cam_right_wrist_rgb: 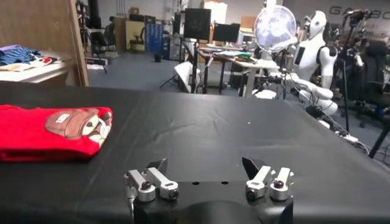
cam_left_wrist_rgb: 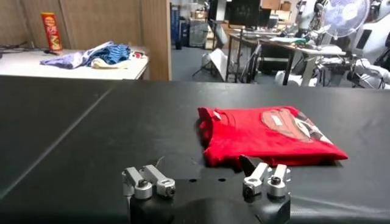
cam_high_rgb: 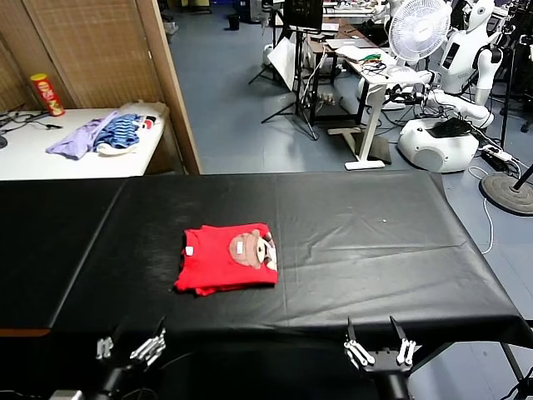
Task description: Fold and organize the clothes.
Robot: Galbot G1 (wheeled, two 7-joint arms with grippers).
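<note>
Folded red T-shirt [cam_high_rgb: 228, 258] on black surface [cam_high_rgb: 375, 242]; both end effectors, left [cam_high_rgb: 132, 346] and right [cam_high_rgb: 381, 348], wide open, empty, near its front edge; snagging could unfold it.

Even indoor light falls from overhead. The matte black cloth-covered counter [cam_high_rgb: 350, 242] shows soft sheen along its creases. Shadows are faint.

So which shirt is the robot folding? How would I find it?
Look at the big black table right in front of the robot. Near its front edge, towards the left, lies a folded red T-shirt with a brown-and-white cartoon on top. The lilac and blue-striped clothes sit far off on a white table.
</note>
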